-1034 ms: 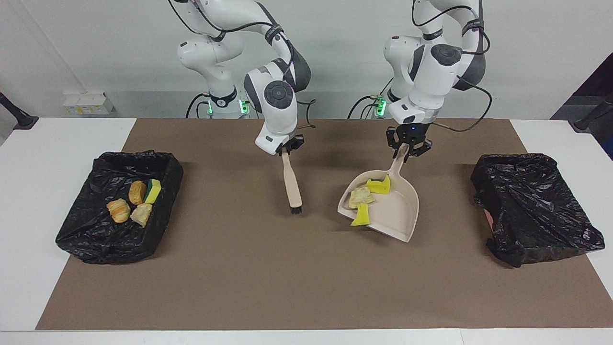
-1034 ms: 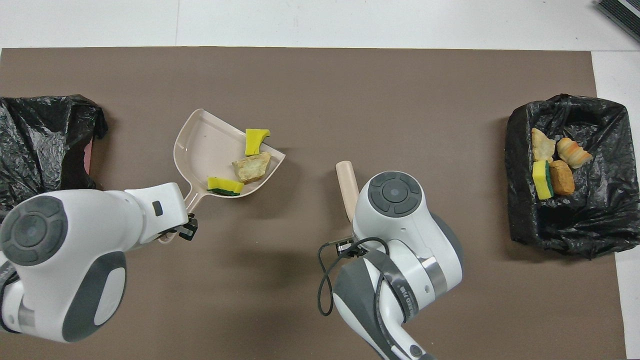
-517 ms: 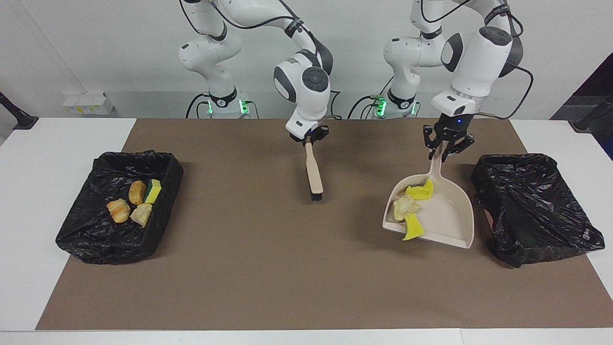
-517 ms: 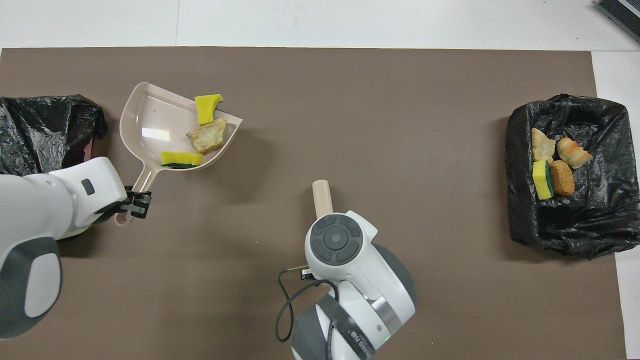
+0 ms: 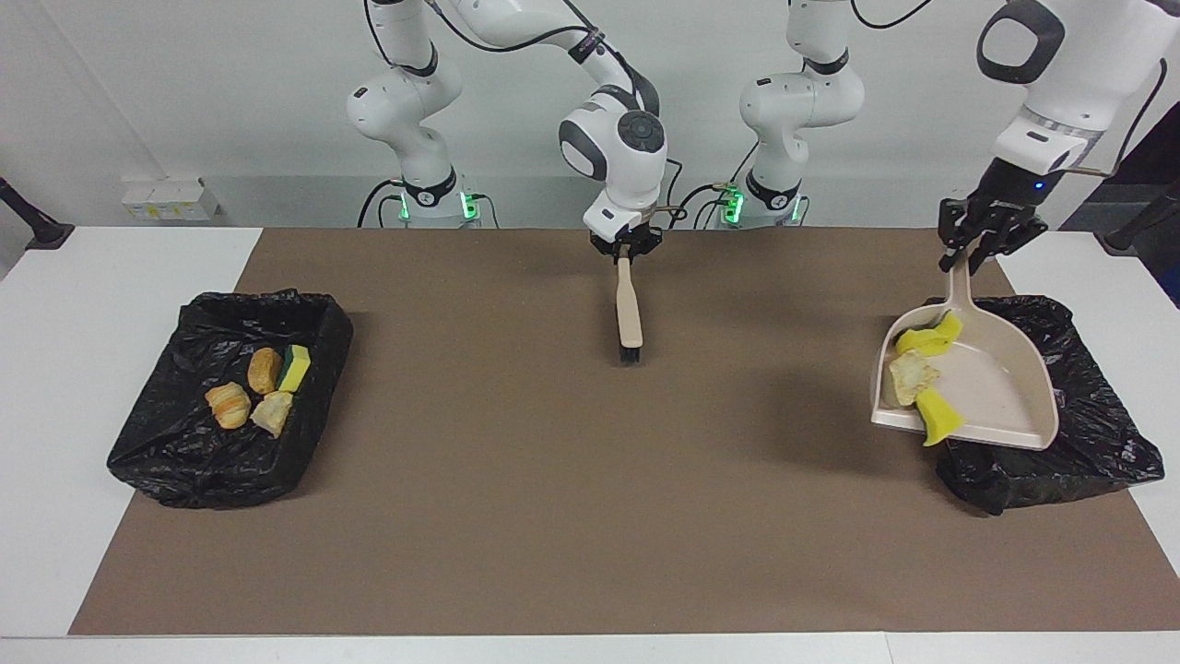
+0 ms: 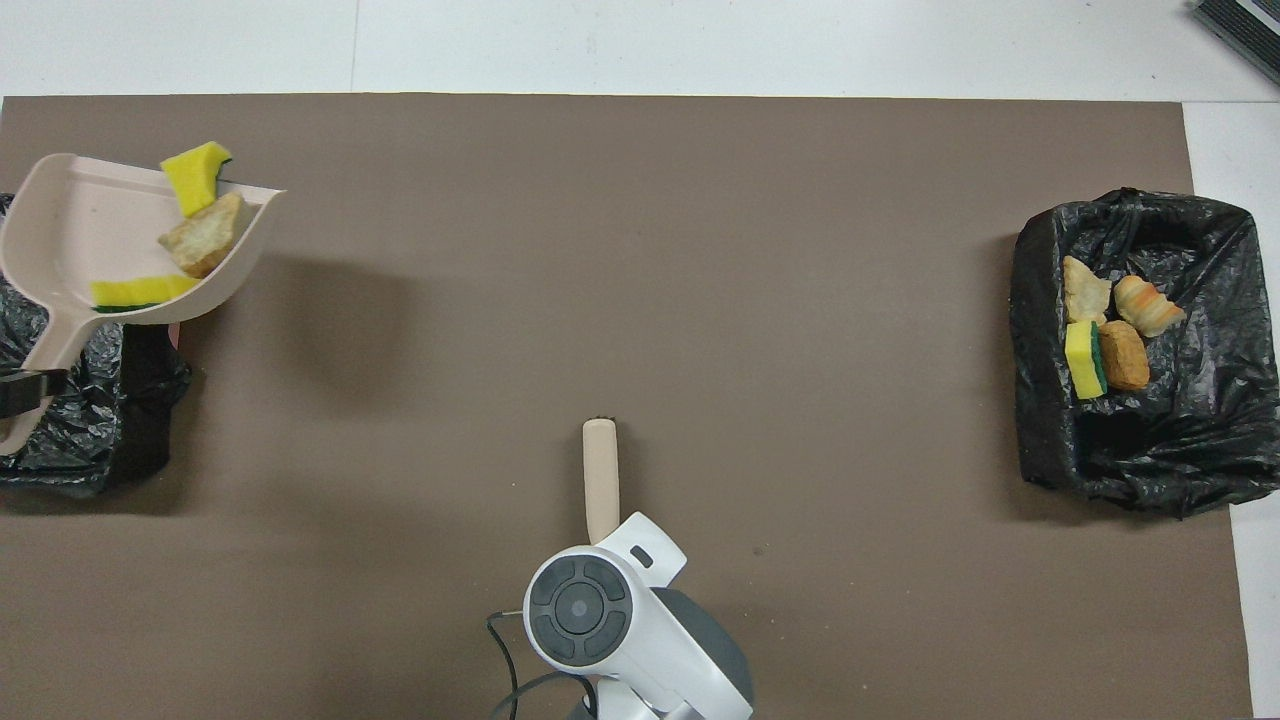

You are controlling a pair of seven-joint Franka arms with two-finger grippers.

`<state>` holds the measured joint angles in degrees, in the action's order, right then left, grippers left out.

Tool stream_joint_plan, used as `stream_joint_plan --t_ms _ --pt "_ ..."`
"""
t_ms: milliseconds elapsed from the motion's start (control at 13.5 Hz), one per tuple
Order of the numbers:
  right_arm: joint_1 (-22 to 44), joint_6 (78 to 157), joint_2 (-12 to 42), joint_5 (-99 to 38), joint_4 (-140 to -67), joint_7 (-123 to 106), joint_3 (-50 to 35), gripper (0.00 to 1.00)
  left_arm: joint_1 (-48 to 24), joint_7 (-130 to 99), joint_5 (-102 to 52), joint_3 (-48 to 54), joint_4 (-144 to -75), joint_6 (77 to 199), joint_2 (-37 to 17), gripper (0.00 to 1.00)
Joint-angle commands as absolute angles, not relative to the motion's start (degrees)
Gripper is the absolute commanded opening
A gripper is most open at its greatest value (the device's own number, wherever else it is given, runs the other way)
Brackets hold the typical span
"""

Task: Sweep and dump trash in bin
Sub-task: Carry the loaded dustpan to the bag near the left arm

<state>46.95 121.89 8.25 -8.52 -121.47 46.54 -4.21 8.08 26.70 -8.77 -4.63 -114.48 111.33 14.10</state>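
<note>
At right of facing frame, left gripper (image 5: 985,242): clamped on dustpan (image 5: 1000,392) handle, raised over bin (image 5: 1097,433).
Trash (image 5: 914,376): three pieces in dustpan.
Right gripper (image 5: 627,249), top centre: pinching brush (image 5: 629,314), hanging bristles-down.

One camera sits high across the table, facing the robots and taking in the whole brown mat (image 5: 590,516). The other looks steeply down from above the robots' end. Both share the mat and two black bins (image 5: 230,397) (image 6: 1130,340); the overhead probably clips one.
</note>
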Motion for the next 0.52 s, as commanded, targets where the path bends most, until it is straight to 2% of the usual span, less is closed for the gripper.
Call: stream_joint_plan --t_ms 0,148,295,443 --pt "46.1 120.9 8.3 -9.5 -120.6 46.9 -4.2 1.00 16.9 37.3 -11.2 -4.1 -108.7 110.5 10.1 0.00" --pt "44.9 117.5 8.8 -8.5 -117.6 46.8 -4.0 1.00 20.9 44.0 -11.5 -4.2 -105.1 109.8 7.2 0.00" --pt "42.7 115.9 8.4 -8.5 -115.6 46.5 -4.0 1.00 23.2 49.7 -10.5 -4.3 -104.9 109.8 6.3 0.00" --pt "40.3 111.1 7.7 -7.9 -111.6 43.3 -3.8 1.00 24.2 54.1 -4.9 -4.3 -104.8 109.7 6.0 0.00"
